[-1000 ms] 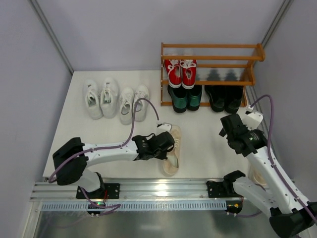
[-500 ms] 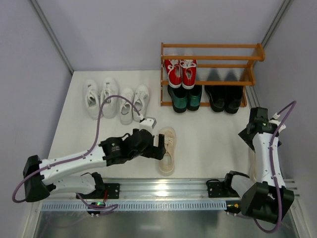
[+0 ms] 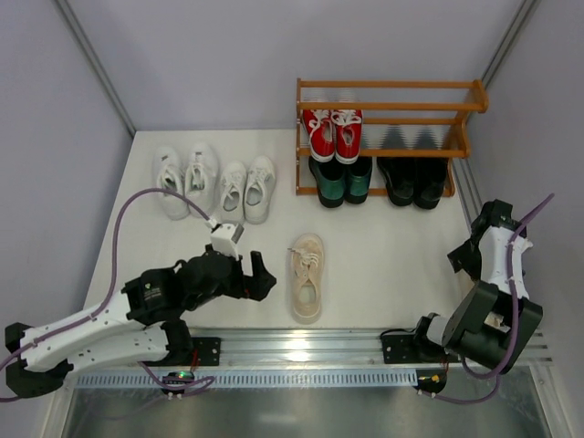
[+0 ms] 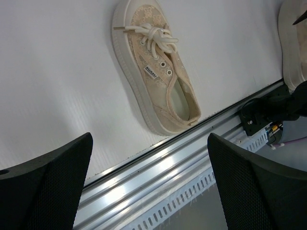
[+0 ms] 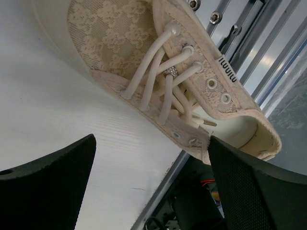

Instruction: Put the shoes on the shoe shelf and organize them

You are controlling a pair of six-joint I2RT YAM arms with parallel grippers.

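1. The left gripper (image 4: 151, 191) has its jaws spread wide with nothing between them. It hangs at the lower left of the top view, just left of a single cream shoe (image 4: 156, 86).
2. The right gripper (image 5: 151, 191) is also spread wide and empty. It is poised close above the second cream shoe (image 5: 158, 72), which fills the upper half of the right wrist view with its heel toward the metal rail (image 5: 249, 52).
3. The first cream shoe lies sole-down on the white table (image 3: 392, 265) at lower centre of the top view, toe pointing up the frame toward the shoe shelf (image 3: 388, 108).
4. Handling, as a judgement: both shoes look light. The lace-patterned upper should crumple if pinched, while the thick pale sole rim looks firmer.
5. The best hold is probably across the sole walls at mid-length or on the heel collar. The loose laces could snag a finger.
6. At upper right of the top view, the shelf holds red sneakers (image 3: 332, 132), dark green loafers (image 3: 342, 181) and black loafers (image 3: 412, 181). Its top tier is bare.
7. Two pairs of white sneakers (image 3: 214, 187) wait on the table at upper left.
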